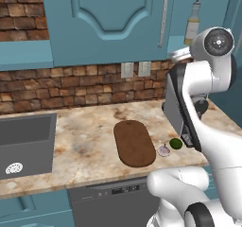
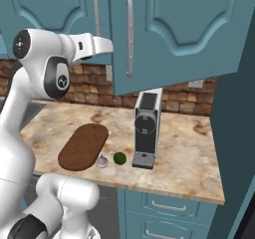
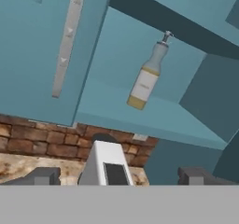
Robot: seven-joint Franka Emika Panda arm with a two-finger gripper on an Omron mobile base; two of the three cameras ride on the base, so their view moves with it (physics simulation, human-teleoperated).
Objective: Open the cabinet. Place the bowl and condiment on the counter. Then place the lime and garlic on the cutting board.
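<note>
The condiment [image 3: 147, 76], upper centre of the hand view, looks light, slick and tippy (probably glass). Grasp its wider body. The gripper [image 3: 119, 175] stands spread wide, empty.

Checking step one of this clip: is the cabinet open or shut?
Open. The cabinet door stands swung aside, exposing the shelf where the condiment stands upright.

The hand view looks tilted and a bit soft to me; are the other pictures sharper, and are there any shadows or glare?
Hand view: rolled, so the condiment leans; edges soft. Left base view: even light, no glare, faint shadow beside the lime. Right base view: equally soft, with a dim shadow under the cabinet.
</note>
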